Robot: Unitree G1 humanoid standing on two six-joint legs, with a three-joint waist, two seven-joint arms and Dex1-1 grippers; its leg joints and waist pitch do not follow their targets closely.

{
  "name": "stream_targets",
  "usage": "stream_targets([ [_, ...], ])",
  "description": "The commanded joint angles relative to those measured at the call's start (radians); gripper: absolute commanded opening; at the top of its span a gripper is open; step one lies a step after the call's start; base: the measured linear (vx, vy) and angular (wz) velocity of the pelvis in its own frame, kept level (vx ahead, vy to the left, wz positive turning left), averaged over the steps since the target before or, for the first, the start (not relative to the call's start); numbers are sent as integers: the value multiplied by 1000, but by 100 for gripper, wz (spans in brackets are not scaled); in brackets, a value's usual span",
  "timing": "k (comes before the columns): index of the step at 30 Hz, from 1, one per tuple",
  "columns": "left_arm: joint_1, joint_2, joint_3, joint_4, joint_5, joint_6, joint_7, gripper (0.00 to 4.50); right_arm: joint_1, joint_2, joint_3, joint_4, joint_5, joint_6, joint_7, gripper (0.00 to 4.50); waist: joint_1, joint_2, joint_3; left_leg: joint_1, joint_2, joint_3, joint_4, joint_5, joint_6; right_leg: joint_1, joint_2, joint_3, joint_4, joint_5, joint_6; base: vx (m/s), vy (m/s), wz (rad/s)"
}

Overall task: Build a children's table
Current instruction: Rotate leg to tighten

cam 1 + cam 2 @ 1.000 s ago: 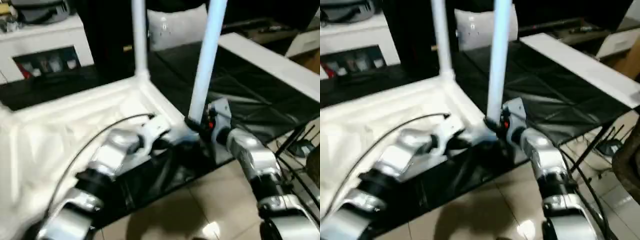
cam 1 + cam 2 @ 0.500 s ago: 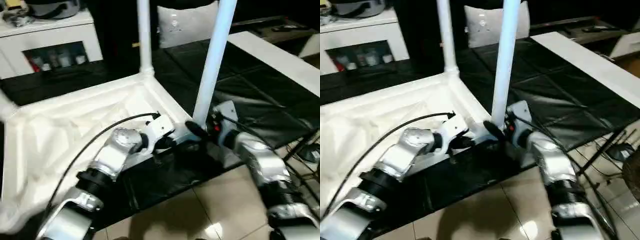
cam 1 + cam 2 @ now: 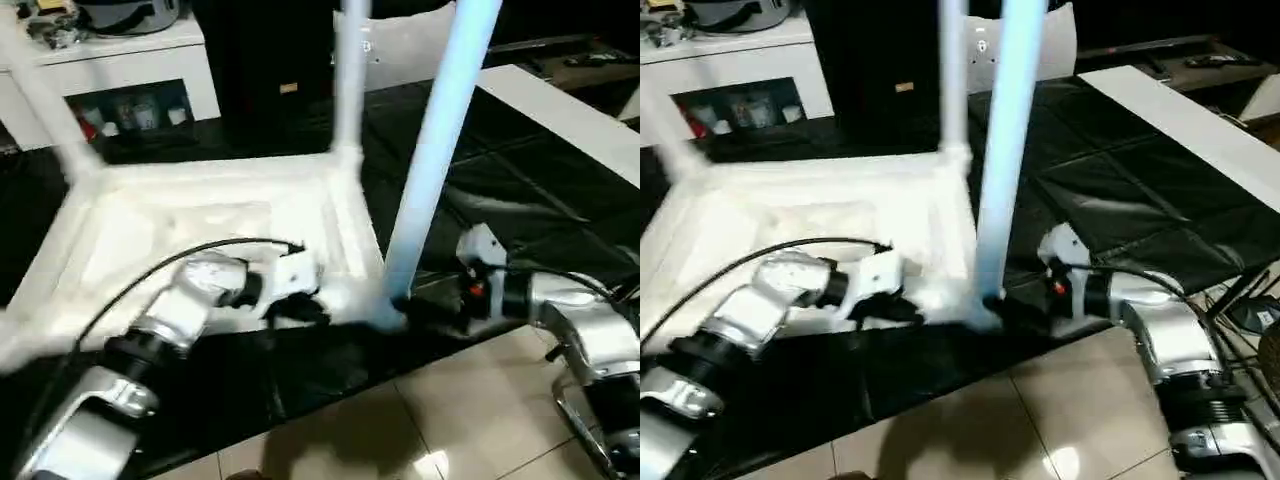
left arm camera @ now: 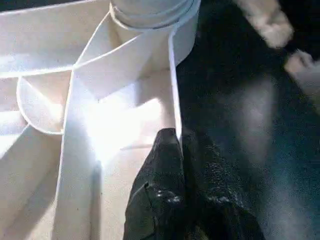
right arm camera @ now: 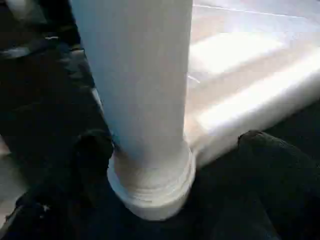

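Observation:
The children's table lies upside down on a black mat, its ribbed white top [image 3: 200, 215] facing up. One leg [image 3: 430, 170] stands in the near right corner socket and another leg [image 3: 350, 80] in the far right one. A third leg [image 3: 45, 110] shows blurred at the far left. My left gripper [image 4: 180, 142] is shut on the thin near rim of the top, just left of the near leg. My right gripper [image 5: 180, 150] is open, with one finger [image 5: 95, 150] on each side of that leg's base.
A white cabinet [image 3: 120, 80] with dark glass stands at the back left. A long white board [image 3: 560, 110] lies along the mat's right side. Tiled floor [image 3: 400, 420] runs in front of the mat. A black cable [image 3: 150, 270] arcs over my left forearm.
My right fingers have opened off the base of the near leg, which stays upright in its socket. The left gripper keeps its hold on the rim. The camera view has shifted.

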Motion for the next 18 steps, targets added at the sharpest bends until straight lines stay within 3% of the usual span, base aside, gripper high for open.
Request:
stream_targets([
  [1,-12,-4,-59,-4,15,-31,-59,0,-4,-12,9,-27,20,10,38,431,-1,2,-59,7,44,-6,-65,-147,96,53,-57,52,-70,-29,-270,0,0,0],
  [5,-20,19,-101,3,16,-80,-134,0,-7,-31,67,-37,31,0,142,390,5,-6,-60,7,44,-5,-64,-139,98,54,-59,53,-68,-25,-272,0,0,0],
  [10,-20,13,-99,4,14,-92,-154,0,-6,-26,80,-56,45,31,194,348,17,-8,-60,9,44,-4,-64,-132,91,54,-60,54,-69,-53,-265,0,0,0],
  [12,-22,11,-99,9,13,-98,-158,0,-4,-28,85,-61,45,38,207,348,19,-7,-61,8,45,-6,-63,-121,92,53,-60,54,-66,-35,-264,0,0,0],
  [14,-23,9,-101,18,14,-105,-159,0,-3,-29,90,-61,45,40,212,314,19,-7,-61,7,44,-6,-63,-120,92,54,-60,54,-66,-30,-265,0,0,0],
  [18,-25,8,-105,31,13,-113,-160,0,-2,-33,95,-60,55,49,226,293,20,-7,-62,7,43,-5,-62,-121,89,55,-61,54,-67,-36,-264,0,0,0],
])
